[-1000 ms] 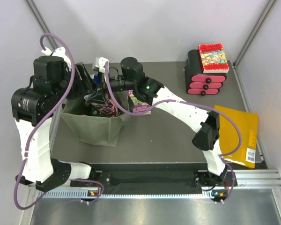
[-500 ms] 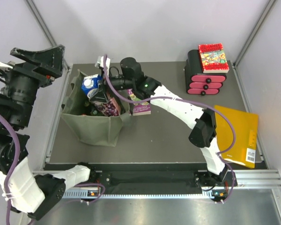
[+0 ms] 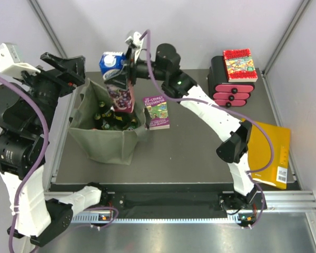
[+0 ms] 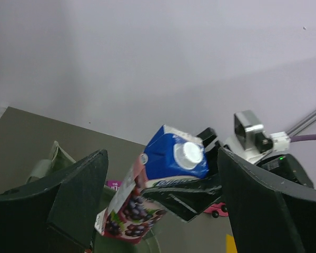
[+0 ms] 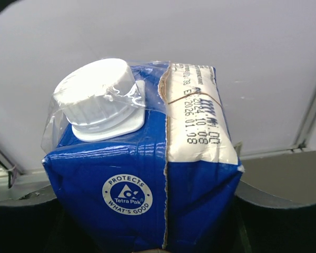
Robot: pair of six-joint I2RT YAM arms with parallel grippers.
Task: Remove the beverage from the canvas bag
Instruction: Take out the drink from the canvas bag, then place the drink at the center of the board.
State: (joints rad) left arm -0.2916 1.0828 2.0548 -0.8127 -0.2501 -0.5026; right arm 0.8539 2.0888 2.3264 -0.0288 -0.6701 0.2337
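Since a second ago the right gripper (image 3: 129,69) has lifted the carton (image 3: 117,81) up out of the bag's mouth, and the left arm has swung away to the left and opened its jaws.

Nearest on the right, a yellow envelope (image 3: 268,150) lies at the table's (image 3: 195,158) front corner, partly over the edge. On the near left sits the bag (image 3: 108,143), olive cloth, slumped and open at the top, with other dark things still inside. The left gripper (image 3: 68,71) hangs just beyond the bag's left rim, touching nothing, its fingers (image 4: 76,195) wide apart; its wrist camera looks between them at the carton.

The carton hangs over the bag's far right corner, tilted, its blue top and white cap (image 5: 97,100) uppermost and its purple berry-printed body pointing down. The right gripper is clamped on it near the top, one finger on each side. From above its lower end overlaps the opening, so whether it has fully cleared the rim is hard to judge.

Just right of the bag a purple-and-green book (image 3: 157,111) lies flat. At the far right corner stands a pink and black drawer box (image 3: 231,88) with a red book (image 3: 239,64) on top.
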